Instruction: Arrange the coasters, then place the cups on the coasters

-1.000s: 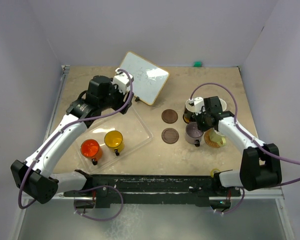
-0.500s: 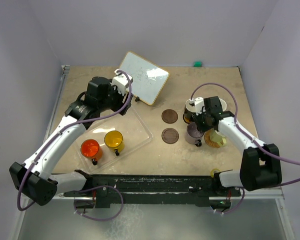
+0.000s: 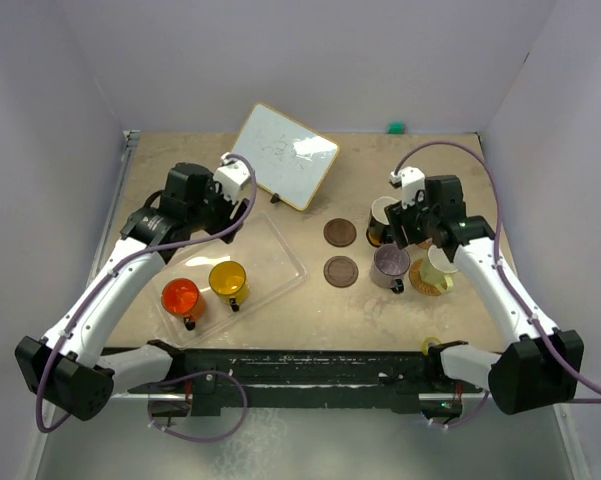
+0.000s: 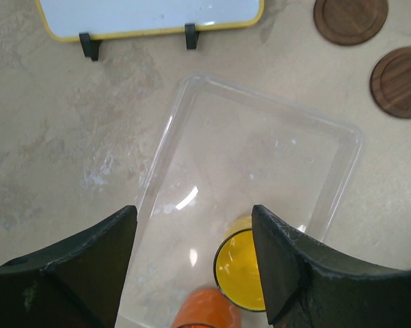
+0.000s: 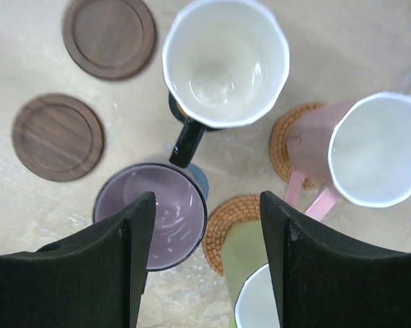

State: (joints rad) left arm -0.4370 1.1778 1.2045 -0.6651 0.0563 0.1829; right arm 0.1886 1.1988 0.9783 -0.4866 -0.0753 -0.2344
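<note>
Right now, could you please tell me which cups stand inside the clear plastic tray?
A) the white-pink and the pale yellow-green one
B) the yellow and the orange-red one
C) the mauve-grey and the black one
B: the yellow cup and the orange-red cup both stand inside the clear tray.

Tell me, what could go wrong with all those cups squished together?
1. The mauve cup, black cup, pink cup and green cup crowd under the open right gripper; it might bump one going down or sideways.
2. The yellow cup and orange cup sit close in the clear tray; the left gripper reaching for one might knock the other.
</note>
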